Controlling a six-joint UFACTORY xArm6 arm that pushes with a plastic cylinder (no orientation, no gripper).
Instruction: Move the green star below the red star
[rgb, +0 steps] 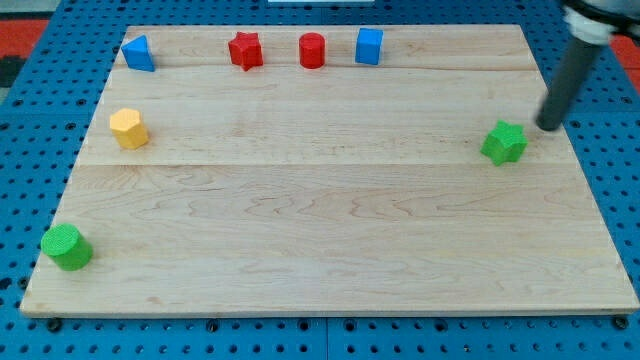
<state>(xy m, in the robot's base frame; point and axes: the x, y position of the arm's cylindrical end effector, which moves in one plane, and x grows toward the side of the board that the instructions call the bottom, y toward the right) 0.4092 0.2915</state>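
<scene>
Camera view, approach step: my tip, no gripper fitted, stands just right of green star; you push leftward toward red star.

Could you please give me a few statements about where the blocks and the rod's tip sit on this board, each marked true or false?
1. The green star lies near the view's right edge of the wooden board. True.
2. My tip is at the view's left of the green star. False: it is just to the star's upper right.
3. The red star sits in the row along the view's top. True.
4. The green star is already below the red star. False: it is far off to the view's right.
5. The yellow block touches the green cylinder. False: they are apart.
</scene>
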